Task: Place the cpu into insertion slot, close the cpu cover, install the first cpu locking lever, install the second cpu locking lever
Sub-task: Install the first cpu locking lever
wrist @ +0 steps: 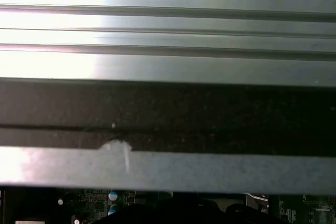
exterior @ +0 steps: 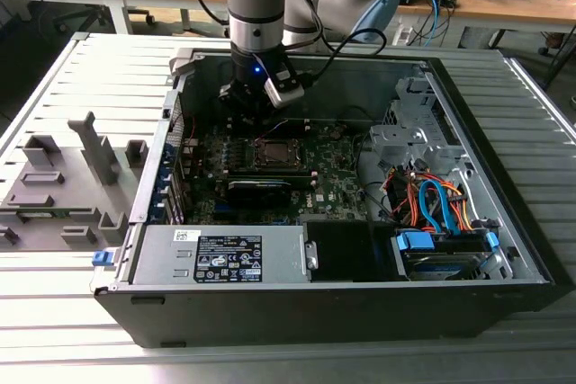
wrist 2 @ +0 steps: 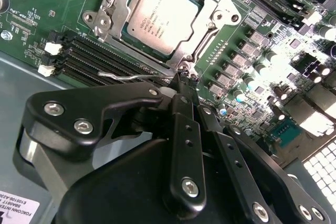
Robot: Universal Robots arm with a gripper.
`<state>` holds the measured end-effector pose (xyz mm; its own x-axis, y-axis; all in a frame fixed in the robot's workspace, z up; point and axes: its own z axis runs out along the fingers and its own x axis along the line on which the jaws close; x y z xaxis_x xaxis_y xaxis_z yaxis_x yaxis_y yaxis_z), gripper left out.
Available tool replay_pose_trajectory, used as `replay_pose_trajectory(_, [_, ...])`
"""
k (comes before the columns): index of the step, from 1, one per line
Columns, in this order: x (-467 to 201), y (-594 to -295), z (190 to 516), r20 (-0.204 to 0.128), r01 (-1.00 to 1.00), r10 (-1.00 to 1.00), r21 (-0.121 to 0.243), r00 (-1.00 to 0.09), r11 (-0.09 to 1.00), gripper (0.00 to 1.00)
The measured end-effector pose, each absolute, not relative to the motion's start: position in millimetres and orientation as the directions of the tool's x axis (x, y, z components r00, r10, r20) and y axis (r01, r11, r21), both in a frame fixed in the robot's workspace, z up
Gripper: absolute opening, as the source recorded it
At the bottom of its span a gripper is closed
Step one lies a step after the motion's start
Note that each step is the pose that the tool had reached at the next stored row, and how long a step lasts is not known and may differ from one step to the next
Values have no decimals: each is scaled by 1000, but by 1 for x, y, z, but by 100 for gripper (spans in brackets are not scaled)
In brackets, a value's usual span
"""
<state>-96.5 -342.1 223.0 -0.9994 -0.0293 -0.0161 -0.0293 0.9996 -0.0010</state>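
Silver-grey and flat, the cpu (wrist 2: 160, 17) lies seated under the closed cover (wrist 2: 113, 1) on the green board (wrist 2: 31, 3). The gripper (wrist 2: 181, 77) is clenched, with its tips against the thin wire lever (wrist 2: 126, 75) at the cover's corner; in the exterior view the gripper (exterior: 252, 107) hangs at about 11 o'clock of the chip. The likeliest trouble is the springy lever slipping off the closed tips, since it is unclear whether they pinch it or only press it; it could then spring free, or the tips could skid onto the memory slots (wrist 2: 89, 56) just beside it.

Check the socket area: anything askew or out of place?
The cpu sits flat under the closed cpu cover. One thin locking lever juts loose over the memory slots, unlatched, its end by the gripper. No damage shows.
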Motion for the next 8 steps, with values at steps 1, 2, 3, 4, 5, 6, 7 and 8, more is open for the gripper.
replay_pose_trajectory(1, [-96, -342, 223, -16, -29, -29, -1, -999, 1000, 11])
replay_pose_trajectory(2, [-96, -342, 223, -16, -30, -30, -1, -999, 1000, 11])
replay_pose_trajectory(3, [-96, -341, 222, -16, -33, -33, -1, -999, 999, 11])
replay_pose_trajectory(4, [-95, -341, 222, -16, -38, -38, -1, -999, 999, 11])
replay_pose_trajectory(5, [-94, -340, 222, -16, -40, -40, -1, -999, 999, 11])
replay_pose_trajectory(6, [-93, -340, 222, -16, -40, -40, -1, -999, 999, 11])
replay_pose_trajectory(7, [-93, -340, 222, -16, -40, -40, -1, -999, 999, 11])
replay_pose_trajectory(8, [-92, -339, 222, -16, -40, -40, -1, -999, 999, 11])
